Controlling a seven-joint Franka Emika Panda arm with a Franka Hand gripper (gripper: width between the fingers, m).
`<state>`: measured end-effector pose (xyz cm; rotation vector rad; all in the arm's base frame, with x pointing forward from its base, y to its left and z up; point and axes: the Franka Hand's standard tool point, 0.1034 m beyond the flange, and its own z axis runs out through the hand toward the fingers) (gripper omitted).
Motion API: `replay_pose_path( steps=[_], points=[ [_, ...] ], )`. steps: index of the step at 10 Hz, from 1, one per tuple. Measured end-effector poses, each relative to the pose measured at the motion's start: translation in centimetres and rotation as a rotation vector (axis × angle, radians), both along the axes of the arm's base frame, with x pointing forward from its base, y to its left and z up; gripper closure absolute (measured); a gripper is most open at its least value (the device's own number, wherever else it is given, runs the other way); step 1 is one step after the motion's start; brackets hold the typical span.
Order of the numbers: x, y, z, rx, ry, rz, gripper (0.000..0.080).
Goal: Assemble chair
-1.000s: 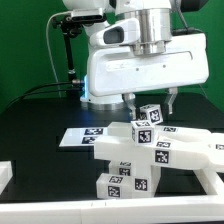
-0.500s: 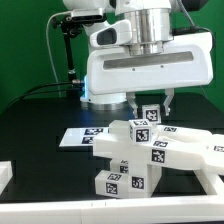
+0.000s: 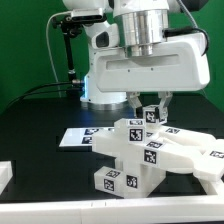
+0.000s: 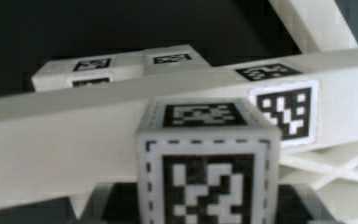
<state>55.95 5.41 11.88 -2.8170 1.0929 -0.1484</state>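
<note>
On the black bench, the chair sits partly joined (several pieces stacked), while the hand is clamped on its top tagged block; more fitting seemingly remains.

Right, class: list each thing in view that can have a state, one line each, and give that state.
end effector: fingers either side of the small tagged block; a firm grip cannot be confirmed.
small tagged block: upright, on top of the chair assembly.
chair assembly: partly joined, resting on the table.
marker board: flat on the table, partly hidden behind the assembly.
</note>
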Motion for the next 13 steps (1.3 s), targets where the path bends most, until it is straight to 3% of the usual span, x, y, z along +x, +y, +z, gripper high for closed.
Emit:
replay_pose_path(
  steps=[1, 2, 3, 4, 6, 9, 10, 12, 13],
  points=[
    [0.0, 0.1, 0.0, -0.003, -0.001, 0.025, 0.044],
    [0.0, 0.1, 0.0, -0.007, -0.003, 0.05, 0.0304],
    [0.0, 0.2, 0.0, -0.013, 0.0, 0.082, 0.0304],
    [0.2, 0.6, 0.2, -0.051, 0.009, 0.283, 0.018],
    [0.4, 1.3, 0.4, -0.078, -0.016, 0.553, 0.0158],
    [0.3, 1.0, 0.4, -0.105, -0.032, 0.731, 0.0151],
    [0.3, 1.0, 0.4, -0.128, -0.035, 0.82, 0.0151],
    [0.5, 1.6, 0.2, -0.226, -0.077, 1.143, 0.0151],
    [0.5, 1.3, 0.1, -0.224, -0.073, 1.142, 0.0151]
  ],
)
